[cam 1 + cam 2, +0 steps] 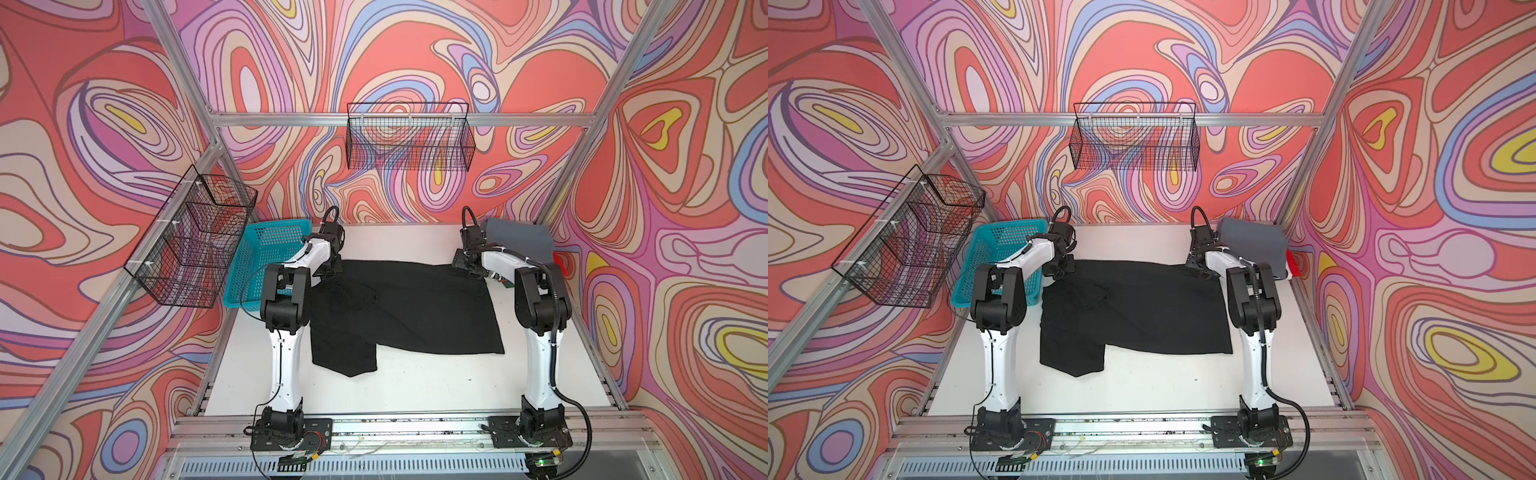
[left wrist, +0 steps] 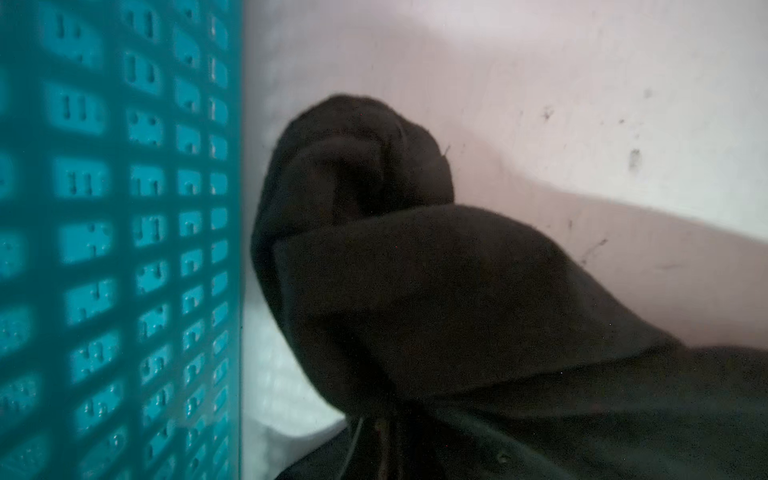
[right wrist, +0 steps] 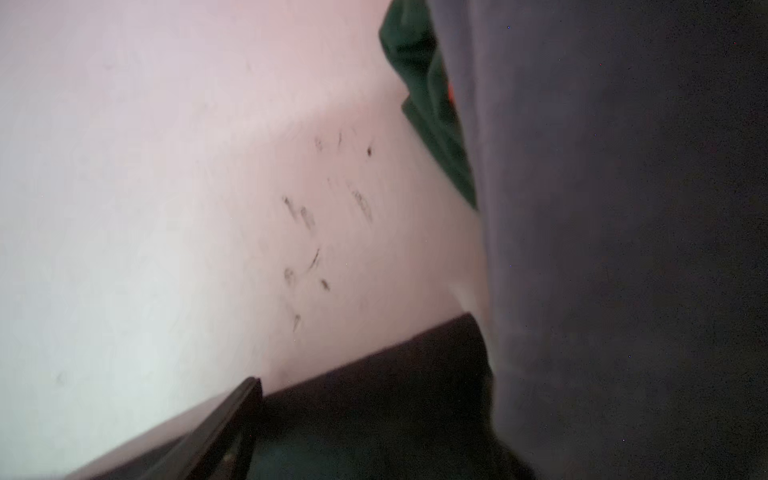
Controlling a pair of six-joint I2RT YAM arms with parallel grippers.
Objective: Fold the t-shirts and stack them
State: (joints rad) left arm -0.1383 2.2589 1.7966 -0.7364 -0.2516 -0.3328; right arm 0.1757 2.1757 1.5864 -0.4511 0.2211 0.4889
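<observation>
Black t-shirt (image 1: 407, 307) corner bunched, red t-shirt (image 1: 562, 262) half-hidden

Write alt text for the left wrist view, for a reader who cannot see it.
A bunched fold of the black t-shirt rises close to the camera, filling much of the frame. The wall of the turquoise perforated basket stands close beside it, and the scuffed white table lies behind.
</observation>
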